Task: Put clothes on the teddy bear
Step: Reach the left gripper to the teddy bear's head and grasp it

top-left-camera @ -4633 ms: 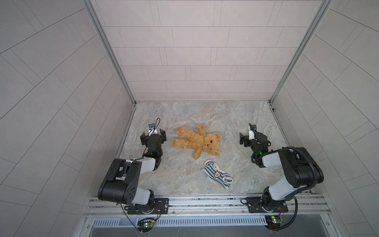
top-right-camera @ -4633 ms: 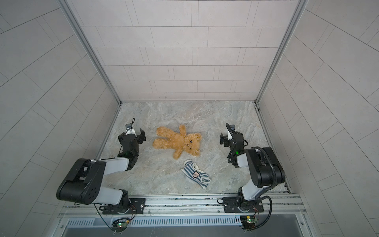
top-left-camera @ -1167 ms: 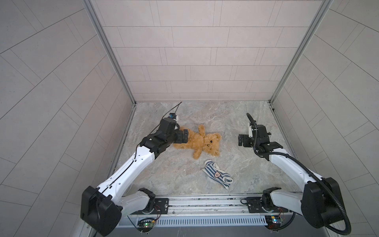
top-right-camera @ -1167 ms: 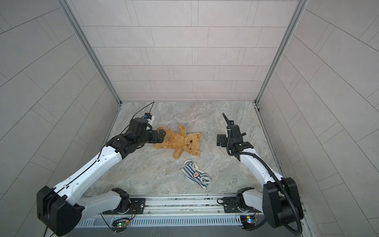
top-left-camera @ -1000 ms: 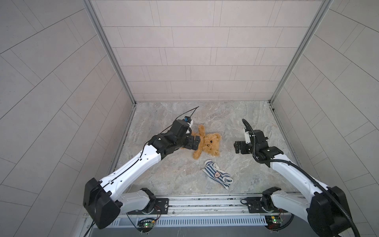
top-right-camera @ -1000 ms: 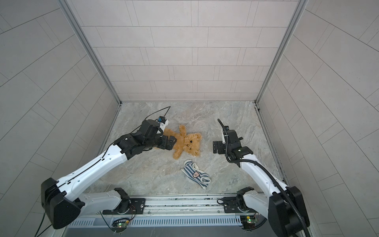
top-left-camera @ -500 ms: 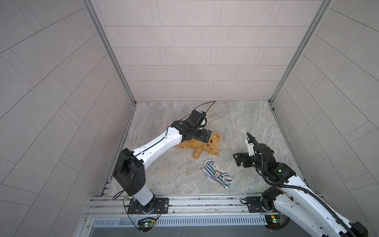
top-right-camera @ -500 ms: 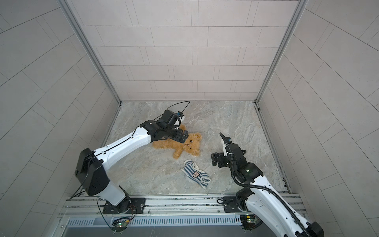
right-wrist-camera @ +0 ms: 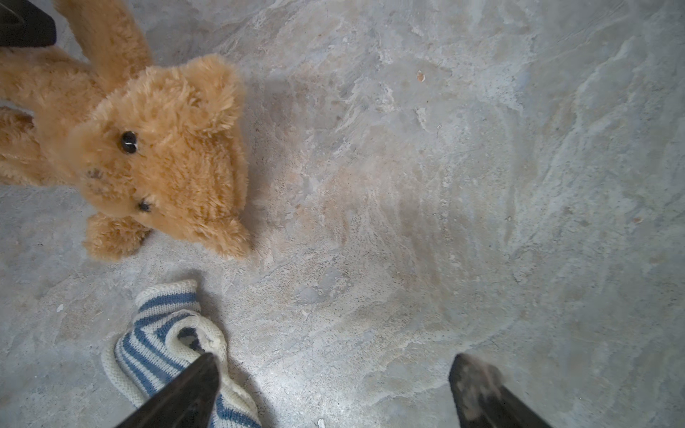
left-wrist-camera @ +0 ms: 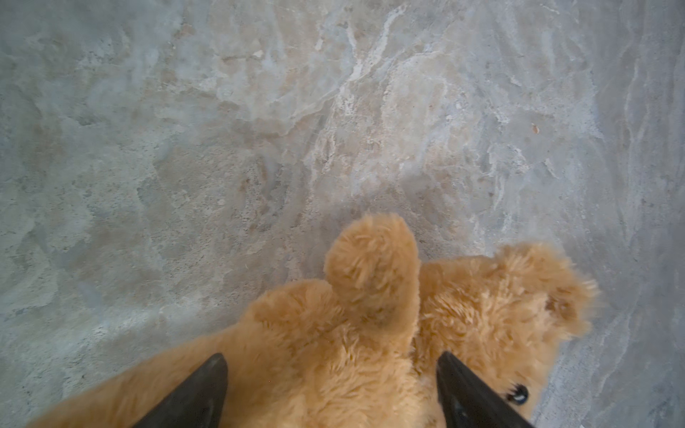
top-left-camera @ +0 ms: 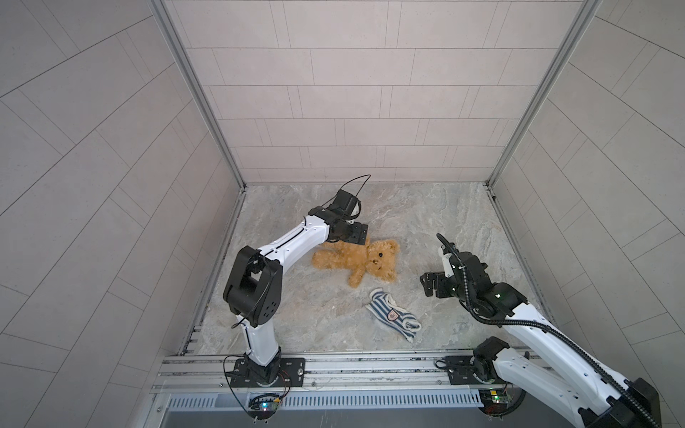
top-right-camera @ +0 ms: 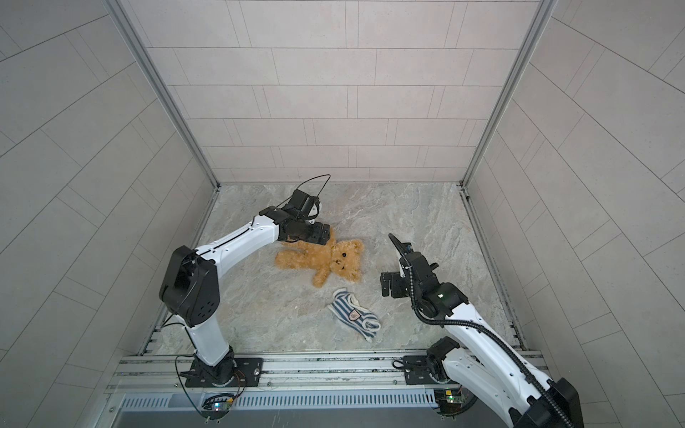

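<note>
Dressing has not begun, judging by how things lie: the teddy bear point(top-left-camera: 365, 261) is bare, on its back near the middle of the marble floor point(top-left-camera: 426, 215), head toward 3 o'clock and legs toward 9 o'clock. The striped shirt point(top-left-camera: 393, 320) sits crumpled at about 5 o'clock from it, close by but apart. Everything is left to do: picking up the shirt, opening it, and working it over the head and arms. The left gripper point(top-left-camera: 352, 237) hangs over the bear's shoulder, at 11 o'clock from its head. Its jaws are spread wide, and in the left wrist view the dark fingers point(left-wrist-camera: 200, 392) stand either side of the furry body and raised arm. Whether they press the fur I cannot tell. The right gripper point(top-left-camera: 430, 283), at 1 o'clock from the shirt, also stands wide open and empty, with one finger point(right-wrist-camera: 185, 389) showing in front of the knit's edge.
</note>
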Robot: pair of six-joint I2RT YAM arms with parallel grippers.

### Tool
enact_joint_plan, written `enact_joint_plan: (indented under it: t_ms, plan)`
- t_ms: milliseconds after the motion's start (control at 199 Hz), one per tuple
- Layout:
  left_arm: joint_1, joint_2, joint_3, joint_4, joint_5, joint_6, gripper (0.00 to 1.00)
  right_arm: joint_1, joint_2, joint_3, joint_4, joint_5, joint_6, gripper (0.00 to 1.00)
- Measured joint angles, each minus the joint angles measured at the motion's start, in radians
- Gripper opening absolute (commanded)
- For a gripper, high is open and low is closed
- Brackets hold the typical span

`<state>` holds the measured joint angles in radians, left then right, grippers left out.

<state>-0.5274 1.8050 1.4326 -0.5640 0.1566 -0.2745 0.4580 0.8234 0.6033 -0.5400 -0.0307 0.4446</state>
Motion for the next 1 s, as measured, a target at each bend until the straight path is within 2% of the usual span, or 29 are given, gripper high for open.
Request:
enact_joint_plan:
  t_ms: [155, 401, 537, 732, 873, 1003]
  plan:
    - [0.032, 0.0, -0.077, 0.034, 0.008, -0.006, 0.77, 0.0, -0.028, 0.06, -0.045, 0.064, -0.024, 0.99]
    - [0.065, -0.05, -0.143, 0.055, -0.014, 0.003, 0.77, 0.002, 0.006, 0.112, -0.063, 0.043, -0.044, 0.99]
    - [0.027, -0.176, -0.207, 0.037, -0.08, 0.032, 0.83, 0.012, 0.011, 0.101, -0.058, 0.007, -0.043, 0.99]
    - [-0.095, -0.308, -0.222, 0.029, -0.134, 0.12, 0.8, 0.018, -0.001, 0.088, -0.044, -0.03, -0.043, 0.99]
    - [-0.14, -0.306, -0.221, 0.028, -0.091, 0.18, 0.74, 0.02, 0.009, 0.082, -0.032, -0.048, -0.044, 1.0]
    - [-0.139, -0.214, -0.16, -0.018, -0.056, 0.209, 0.73, 0.02, 0.006, 0.076, -0.033, -0.06, -0.043, 1.0]
